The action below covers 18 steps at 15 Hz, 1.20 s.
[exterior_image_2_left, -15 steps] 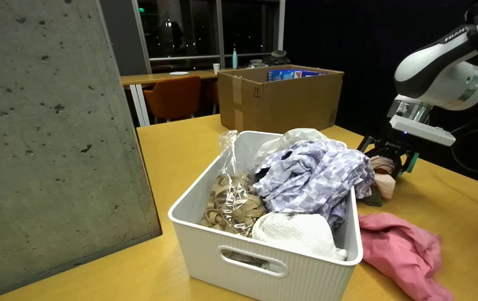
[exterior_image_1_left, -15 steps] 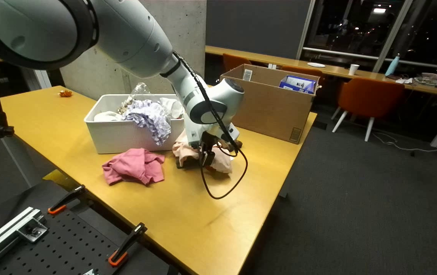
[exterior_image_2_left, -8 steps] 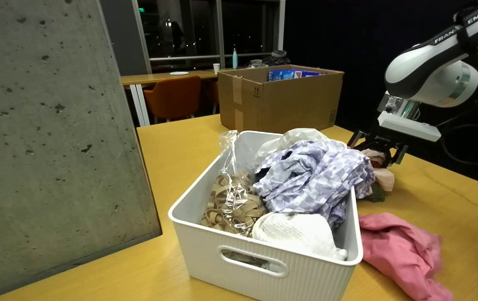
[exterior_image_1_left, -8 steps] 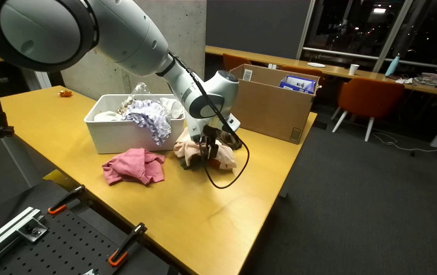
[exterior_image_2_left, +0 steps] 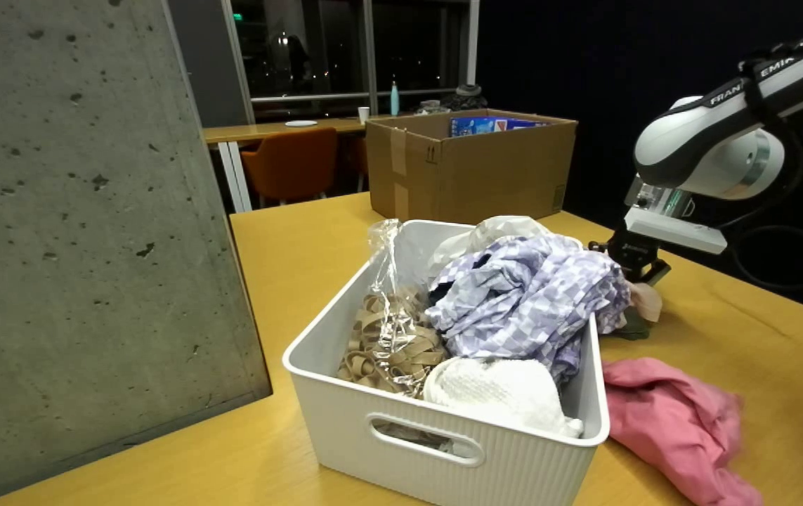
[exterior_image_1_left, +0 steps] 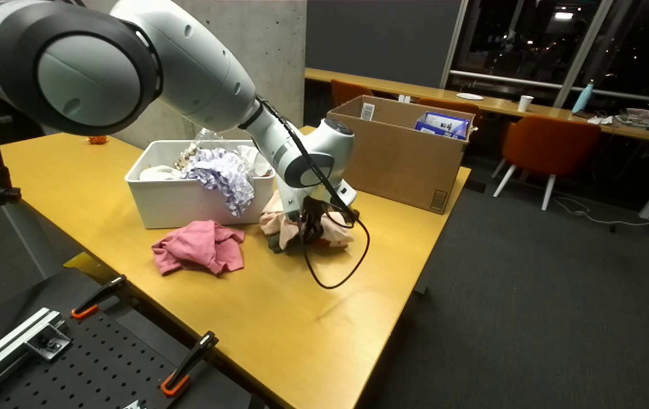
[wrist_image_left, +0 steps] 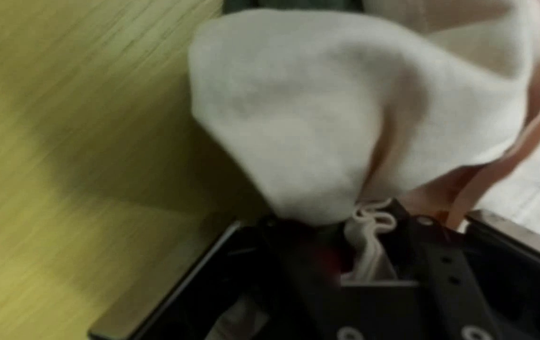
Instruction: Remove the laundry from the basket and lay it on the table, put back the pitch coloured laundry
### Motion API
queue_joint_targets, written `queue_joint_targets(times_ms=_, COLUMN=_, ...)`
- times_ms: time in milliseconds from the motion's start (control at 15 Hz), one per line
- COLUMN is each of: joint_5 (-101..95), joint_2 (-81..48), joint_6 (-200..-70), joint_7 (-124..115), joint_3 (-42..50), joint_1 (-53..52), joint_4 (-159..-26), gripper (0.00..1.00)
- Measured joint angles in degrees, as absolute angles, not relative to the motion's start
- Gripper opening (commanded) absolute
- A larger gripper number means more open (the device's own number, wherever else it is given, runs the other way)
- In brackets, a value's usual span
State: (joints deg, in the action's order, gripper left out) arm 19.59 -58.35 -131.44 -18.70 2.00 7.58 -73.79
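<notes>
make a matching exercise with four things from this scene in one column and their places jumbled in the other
Things
1) pink cloth
2) checkered cloth
3) peach cloth
4) blue package

Places
a) pinched by the gripper
b) inside the cardboard box
c) lying on the table, apart from the gripper
d) partly in the basket, hanging over its edge

Right pairs: 1-c, 2-d, 3-a, 4-b

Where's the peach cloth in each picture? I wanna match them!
In an exterior view: the peach cloth is near the middle, right of the basket.
In an exterior view: the peach cloth is toward the right, just right of the checkered cloth.
Wrist view: it's big, top middle to top right, pinched in the gripper.
Landmark: the yellow table, in all three.
</notes>
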Motion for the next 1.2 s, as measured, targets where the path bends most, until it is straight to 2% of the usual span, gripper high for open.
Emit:
queue_joint_targets(times_ms=67, joint_5=19.6, joint_2=-58.4, joint_6=-131.4, joint_7=-18.7, joint_3=2.0, joint_1=7.6, joint_4=-73.5, gripper=0.06)
queue_joint_targets(times_ms=200, joint_5=19.6, joint_2=-58.2, joint_6=-131.5, joint_7=-18.8, joint_3=2.0, joint_1=7.4, joint_4=-73.5, gripper=0.0)
queue_joint_targets(times_ms=267, joint_5=19.6, joint_2=-57.9, joint_6=-131.7, joint_7=-19.1, joint_3=2.0, joint_1=7.3, joint_4=-73.8, gripper=0.03)
queue_joint_targets(times_ms=667, joint_5=19.5, joint_2=-49.1, joint_6=-137.0, joint_7=-23.6, joint_3=3.6, joint_1=4.5, joint_4=-86.3, gripper=0.03)
queue_joint_targets(times_ms=1200, joint_5=9.2, joint_2=-29.4, joint_6=-142.9, joint_7=-41.2, joint_3=16.1, joint_1=-3.1, joint_4=-108.5, gripper=0.03)
